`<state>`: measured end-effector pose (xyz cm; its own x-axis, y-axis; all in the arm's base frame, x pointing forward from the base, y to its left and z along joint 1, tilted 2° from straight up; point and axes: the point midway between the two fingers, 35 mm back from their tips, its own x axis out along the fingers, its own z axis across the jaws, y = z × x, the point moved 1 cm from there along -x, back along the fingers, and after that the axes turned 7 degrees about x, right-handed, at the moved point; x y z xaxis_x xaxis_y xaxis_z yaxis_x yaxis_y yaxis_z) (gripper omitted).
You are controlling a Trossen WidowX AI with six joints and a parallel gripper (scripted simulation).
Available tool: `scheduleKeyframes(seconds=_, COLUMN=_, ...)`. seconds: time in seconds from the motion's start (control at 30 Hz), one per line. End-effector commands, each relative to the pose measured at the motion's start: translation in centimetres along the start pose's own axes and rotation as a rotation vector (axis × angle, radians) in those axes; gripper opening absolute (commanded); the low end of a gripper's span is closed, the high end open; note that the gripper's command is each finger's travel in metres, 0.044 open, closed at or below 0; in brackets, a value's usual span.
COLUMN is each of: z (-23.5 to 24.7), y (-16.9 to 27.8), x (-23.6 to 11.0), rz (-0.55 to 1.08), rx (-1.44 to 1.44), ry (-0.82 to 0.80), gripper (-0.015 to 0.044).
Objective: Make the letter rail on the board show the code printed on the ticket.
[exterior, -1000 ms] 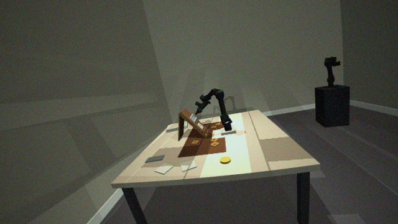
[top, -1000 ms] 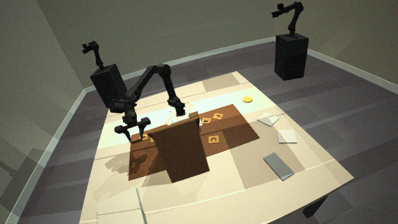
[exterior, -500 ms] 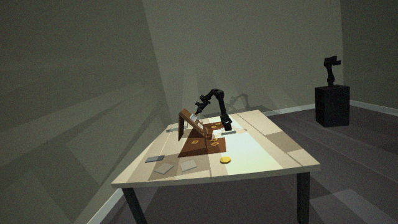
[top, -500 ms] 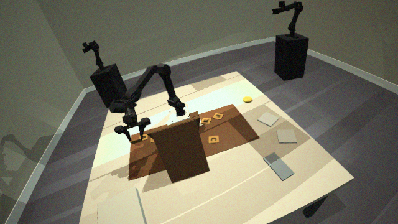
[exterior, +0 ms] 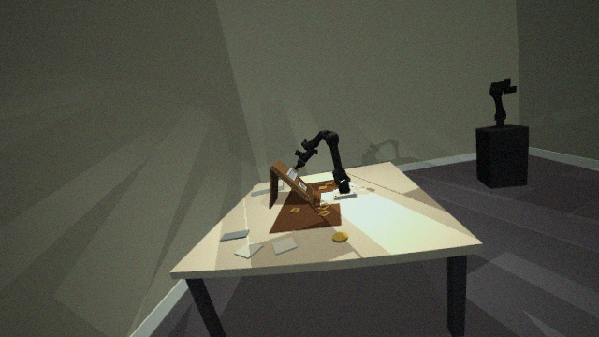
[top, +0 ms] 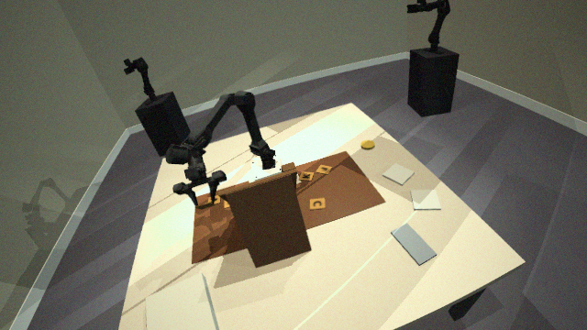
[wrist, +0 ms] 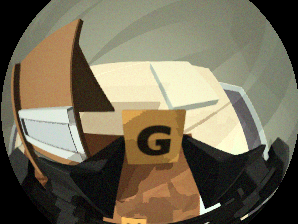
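Observation:
My gripper (top: 204, 200) (exterior: 296, 165) (wrist: 153, 140) is shut on an orange tile with the letter G (wrist: 153, 136) (top: 214, 200). It holds the tile at the left end of the slanted brown board (top: 271, 215) (exterior: 282, 177) (wrist: 49, 70). A pale panel (wrist: 47, 131) (exterior: 292, 174) shows on the board's face; I cannot read it. The rail itself is hidden in the top view behind the board's back. More orange tiles lie on the brown mat (top: 353, 192) (exterior: 299, 220): an X tile (top: 305, 175), another tile (top: 324, 169) and a C tile (top: 316, 203).
A yellow disc (top: 367, 145) (exterior: 340, 237) lies beyond the mat. Three grey cards (top: 398, 173) (top: 425, 199) (top: 413, 243) lie on the right of the table. A white sheet (top: 179, 302) lies at the front left corner. Two black pedestals with camera arms (top: 431, 80) (top: 160, 121) stand on the floor.

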<state>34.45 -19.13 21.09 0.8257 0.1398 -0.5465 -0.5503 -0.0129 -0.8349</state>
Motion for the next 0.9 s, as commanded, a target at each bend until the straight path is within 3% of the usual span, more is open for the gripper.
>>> scheduleKeyframes(seconds=0.0, z=0.3, y=-0.1, x=-0.2, rz=-0.003, rx=-0.001, ry=0.007, gripper=0.0000)
scheduleKeyframes(seconds=0.87, z=1.6, y=0.0, x=-0.3, rz=-0.003, rx=0.000, ry=0.006, gripper=0.0000)
